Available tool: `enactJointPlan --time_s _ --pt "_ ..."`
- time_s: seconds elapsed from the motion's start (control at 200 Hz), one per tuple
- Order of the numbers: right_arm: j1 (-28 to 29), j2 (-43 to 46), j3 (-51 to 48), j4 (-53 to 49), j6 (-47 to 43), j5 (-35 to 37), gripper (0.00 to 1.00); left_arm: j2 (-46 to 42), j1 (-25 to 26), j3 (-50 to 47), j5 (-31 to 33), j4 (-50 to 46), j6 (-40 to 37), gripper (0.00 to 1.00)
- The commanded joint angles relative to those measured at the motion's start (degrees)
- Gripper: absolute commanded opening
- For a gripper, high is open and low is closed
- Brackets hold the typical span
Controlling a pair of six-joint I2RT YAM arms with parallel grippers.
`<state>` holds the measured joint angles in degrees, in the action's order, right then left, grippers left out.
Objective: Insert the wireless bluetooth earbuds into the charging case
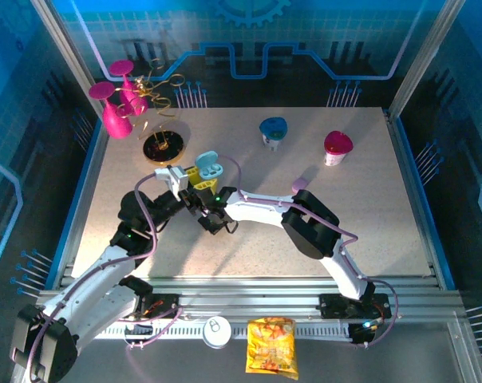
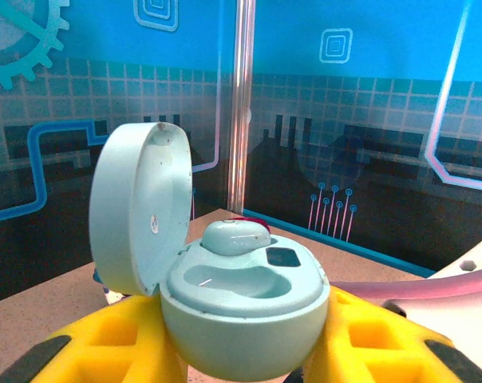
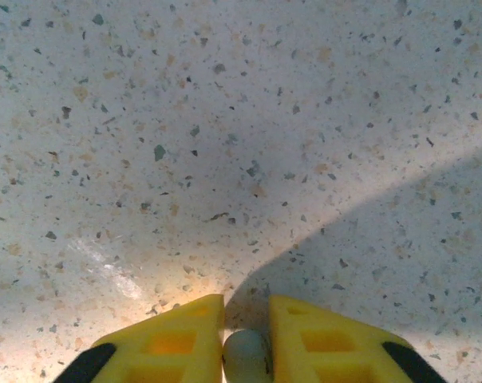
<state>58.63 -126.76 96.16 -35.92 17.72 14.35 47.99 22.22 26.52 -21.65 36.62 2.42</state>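
Left wrist view: left gripper (image 2: 241,359) clamped on the base of the pale blue charging case (image 2: 245,307), yellow fingers (image 2: 105,343) on either side of it; the hinged lid (image 2: 137,211) stands open at the left.
Case wells: a seated earbud (image 2: 235,237) fills the far well, while the near well (image 2: 225,279) is bare.
Right wrist view: right gripper (image 3: 246,319) almost together, pinching a pale earbud (image 3: 246,355) at the bottom edge of the view, with the speckled worktop (image 3: 241,144) beyond. Whether the bud is clear of the surface I cannot tell.
Top external view: both arms meet near the middle of the worktop, the right gripper just beside the case on its near side.
Handling, earbud: it looks tiny, light, hard and smooth — a rounded pebble likely to twist or squirt out of a tight pinch. A gentle hold across its widest part, with the end that goes in left free, seems best.
Handling, case: a rigid shell. It is best held low on the base, as now, keeping the lid and wells unobstructed.
Step judged: one bud is home and the second needs lining up over the bare well.
Risk: a tilted bud could catch on the well's rim and slip.
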Motion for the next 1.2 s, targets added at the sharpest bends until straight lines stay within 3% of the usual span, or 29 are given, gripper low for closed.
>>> enactJointPlan --time_s 0.0,0.23,0.575,0.75,1.011,1.196 --pt "0.69 -0.62 1.26 -2.41 -0.23 0.33 0.15 -0.33 -0.7 1.87 0.91 1.28 -1.06 0.33" --pt "-0.48 4.4 -3.84 2.31 1.37 -2.61 0.11 -0.04 -0.68 1.18 1.85 2.81 -0.58 0.33" --pt "-8.26 23.39 -29.19 25.14 9.49 -16.74 0.1 1.45 -1.04 -0.33 1.09 10.91 2.62 0.33" --pt "-13.91 32.86 -38.38 29.69 11.87 -17.92 0.1 2.46 -1.04 -0.57 -0.77 13.63 3.16 0.34" --pt "-20.62 49.36 -41.96 30.57 11.15 -21.74 0.1 6.44 -1.04 -1.92 -3.07 18.67 3.65 0.34" --pt "-21.02 58.9 -40.67 34.75 10.56 -25.65 0.09 10.73 -1.04 -2.71 -3.51 24.46 4.81 0.34"
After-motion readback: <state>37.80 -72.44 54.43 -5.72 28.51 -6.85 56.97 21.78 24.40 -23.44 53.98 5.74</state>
